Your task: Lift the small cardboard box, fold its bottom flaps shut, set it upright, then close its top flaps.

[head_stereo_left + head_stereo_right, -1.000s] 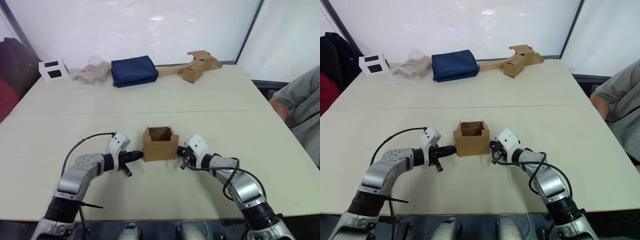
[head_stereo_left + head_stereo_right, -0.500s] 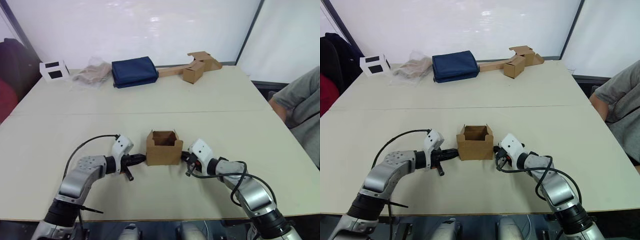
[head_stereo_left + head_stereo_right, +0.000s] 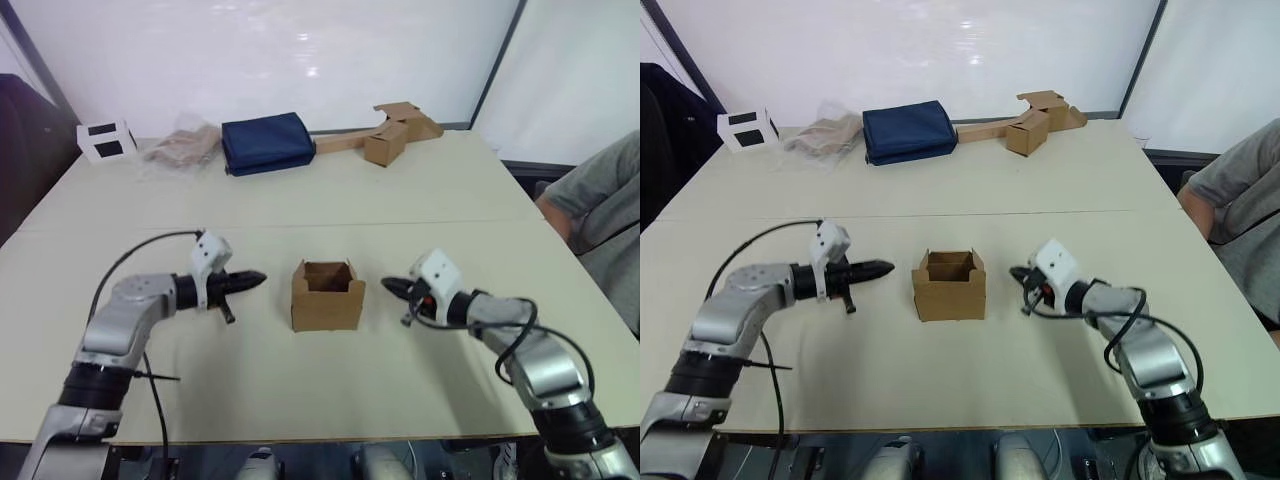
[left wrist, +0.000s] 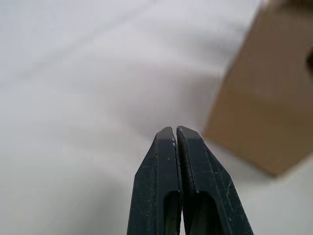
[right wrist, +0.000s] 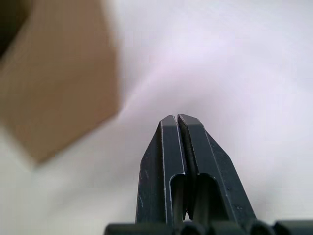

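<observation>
The small cardboard box (image 3: 327, 295) stands upright in the middle of the table, its top flaps (image 3: 327, 270) standing up around an open mouth. Its bottom flaps are hidden beneath it. My left gripper (image 3: 254, 279) is shut and empty, pointing at the box from a short gap on its left. My right gripper (image 3: 389, 286) is shut and empty too, a short gap off the box's right side. The box's brown side shows in the left wrist view (image 4: 266, 93) and in the right wrist view (image 5: 58, 73), apart from both sets of fingertips.
At the table's far edge lie a white block (image 3: 107, 140), a crumpled plastic bag (image 3: 183, 147), a folded navy cloth (image 3: 267, 142) and another brown box on a long cardboard strip (image 3: 392, 135). A person's sleeve (image 3: 600, 200) is at the right edge.
Both grippers have drawn back sideways from the box's sides, leaving gaps where they were touching. The box stays upright on the table.
</observation>
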{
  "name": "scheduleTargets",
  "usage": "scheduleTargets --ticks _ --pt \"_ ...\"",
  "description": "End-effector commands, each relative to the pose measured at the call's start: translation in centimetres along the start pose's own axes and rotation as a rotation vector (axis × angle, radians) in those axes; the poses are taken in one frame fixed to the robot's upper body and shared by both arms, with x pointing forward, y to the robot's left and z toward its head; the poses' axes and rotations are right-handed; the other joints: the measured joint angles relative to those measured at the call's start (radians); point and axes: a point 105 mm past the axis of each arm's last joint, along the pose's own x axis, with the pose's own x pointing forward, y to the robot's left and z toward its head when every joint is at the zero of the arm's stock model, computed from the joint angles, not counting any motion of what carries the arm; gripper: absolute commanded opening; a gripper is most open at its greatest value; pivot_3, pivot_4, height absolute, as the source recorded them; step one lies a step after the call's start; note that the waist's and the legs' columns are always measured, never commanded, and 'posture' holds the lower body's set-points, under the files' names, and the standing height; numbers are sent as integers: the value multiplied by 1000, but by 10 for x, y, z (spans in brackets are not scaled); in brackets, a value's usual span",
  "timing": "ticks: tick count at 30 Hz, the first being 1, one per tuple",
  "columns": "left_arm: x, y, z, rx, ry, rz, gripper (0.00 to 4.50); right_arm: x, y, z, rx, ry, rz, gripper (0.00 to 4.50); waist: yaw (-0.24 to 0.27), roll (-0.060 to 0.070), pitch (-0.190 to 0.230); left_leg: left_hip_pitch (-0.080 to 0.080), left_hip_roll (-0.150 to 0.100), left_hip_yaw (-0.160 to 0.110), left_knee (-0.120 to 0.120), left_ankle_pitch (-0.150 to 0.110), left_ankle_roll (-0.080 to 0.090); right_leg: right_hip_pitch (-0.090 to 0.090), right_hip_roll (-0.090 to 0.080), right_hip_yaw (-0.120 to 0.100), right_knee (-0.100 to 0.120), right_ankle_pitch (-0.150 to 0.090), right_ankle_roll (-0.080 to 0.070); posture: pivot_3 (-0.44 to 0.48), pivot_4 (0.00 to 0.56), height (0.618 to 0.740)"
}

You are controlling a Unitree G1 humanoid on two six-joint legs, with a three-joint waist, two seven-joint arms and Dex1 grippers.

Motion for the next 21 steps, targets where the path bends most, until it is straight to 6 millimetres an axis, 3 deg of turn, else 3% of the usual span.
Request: scheduleTargets --ticks 1,5,12,21 --pt "2 -10 27 16 -77 -58 83 1 2 26 30 -106 43 0 0 0 0 0 0 0 0 0 0 0 0 0 0 0 0 0 150 740" --pt "2 -23 37 -3 -94 -127 83 7 17 33 24 -115 99 0 1 0 0 -1 0 0 0 0 0 0 0 0 0 0 0 0 150 740" --pt "-2 -29 38 -10 -78 -153 83 8 32 35 40 -119 156 0 3 0 0 -1 0 0 0 0 0 0 0 0 0 0 0 0 150 740" --pt "10 -42 30 24 -33 -200 83 6 45 40 61 -126 210 0 2 0 0 -1 0 0 0 0 0 0 0 0 0 0 0 0 150 740"
